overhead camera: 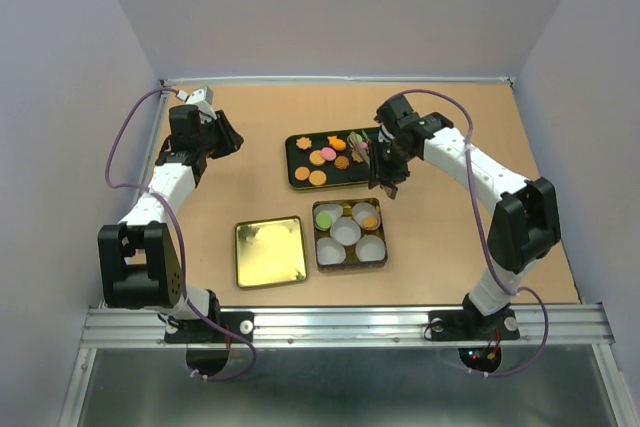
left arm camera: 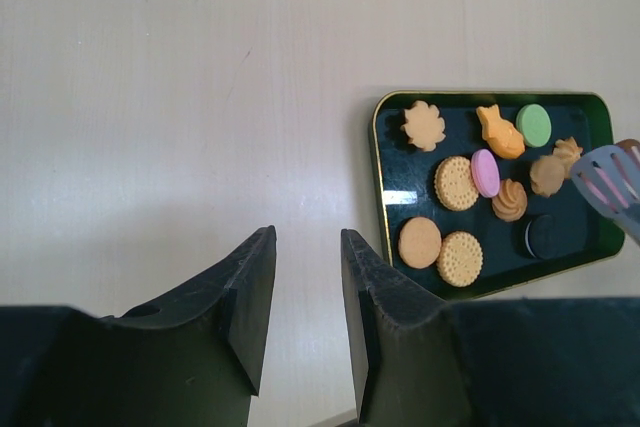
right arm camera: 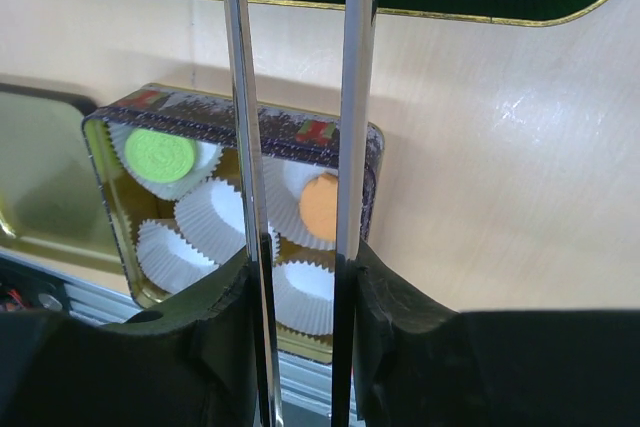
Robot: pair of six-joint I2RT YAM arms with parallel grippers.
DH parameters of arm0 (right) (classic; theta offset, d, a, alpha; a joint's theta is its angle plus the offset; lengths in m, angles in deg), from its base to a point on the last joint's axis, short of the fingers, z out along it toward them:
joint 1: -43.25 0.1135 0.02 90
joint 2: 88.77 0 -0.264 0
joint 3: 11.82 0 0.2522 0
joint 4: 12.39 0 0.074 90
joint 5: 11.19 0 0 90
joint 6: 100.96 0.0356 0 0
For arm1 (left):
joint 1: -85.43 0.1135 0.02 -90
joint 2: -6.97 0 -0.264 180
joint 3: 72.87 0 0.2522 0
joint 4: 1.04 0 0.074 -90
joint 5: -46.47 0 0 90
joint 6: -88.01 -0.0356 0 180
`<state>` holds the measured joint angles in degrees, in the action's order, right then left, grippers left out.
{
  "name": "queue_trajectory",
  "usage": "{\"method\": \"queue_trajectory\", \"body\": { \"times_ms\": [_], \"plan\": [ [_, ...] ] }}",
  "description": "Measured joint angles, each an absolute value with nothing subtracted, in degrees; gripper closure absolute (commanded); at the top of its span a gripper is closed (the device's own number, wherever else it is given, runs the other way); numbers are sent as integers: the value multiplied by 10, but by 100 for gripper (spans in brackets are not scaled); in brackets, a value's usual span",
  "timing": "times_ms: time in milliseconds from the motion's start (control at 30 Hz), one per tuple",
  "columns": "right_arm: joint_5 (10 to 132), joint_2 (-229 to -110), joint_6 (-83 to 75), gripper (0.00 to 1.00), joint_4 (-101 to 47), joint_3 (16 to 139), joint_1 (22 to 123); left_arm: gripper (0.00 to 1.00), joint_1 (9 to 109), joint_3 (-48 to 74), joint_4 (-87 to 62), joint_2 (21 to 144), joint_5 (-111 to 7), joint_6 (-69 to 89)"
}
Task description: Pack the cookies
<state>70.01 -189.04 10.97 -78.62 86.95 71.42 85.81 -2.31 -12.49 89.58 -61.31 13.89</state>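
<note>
Several cookies [overhead camera: 325, 157] lie on a black tray [overhead camera: 293, 175]: round tan ones, a pink one [left arm camera: 485, 172], a green one [left arm camera: 534, 125] and orange shapes. A patterned tin [overhead camera: 383, 247] holds white paper cups, with a green cookie [right arm camera: 158, 154] and an orange cookie [right arm camera: 319, 205] each in a cup. My right gripper [overhead camera: 386, 165] [right arm camera: 300, 269] is shut on metal tongs [right arm camera: 240, 97], whose slotted tip [left arm camera: 610, 182] hangs over the tray's right end. Whether the tips hold a cookie is hidden. My left gripper [overhead camera: 226, 137] [left arm camera: 305, 247] is open over bare table, left of the tray.
A gold lid [overhead camera: 270, 251] lies flat to the left of the tin. Grey walls close in the table on three sides, and a metal rail [overhead camera: 340, 323] runs along the near edge.
</note>
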Motion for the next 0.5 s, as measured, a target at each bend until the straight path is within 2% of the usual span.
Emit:
{"method": "queue_trajectory", "body": {
  "times_ms": [300, 500],
  "plan": [
    [697, -1854, 109, 72, -810, 870, 714, 57, 858, -23, -125, 896, -610, 139],
    [645, -1800, 106, 72, -812, 854, 714, 57, 858, -23, -125, 896, -608, 139]
  ]
}}
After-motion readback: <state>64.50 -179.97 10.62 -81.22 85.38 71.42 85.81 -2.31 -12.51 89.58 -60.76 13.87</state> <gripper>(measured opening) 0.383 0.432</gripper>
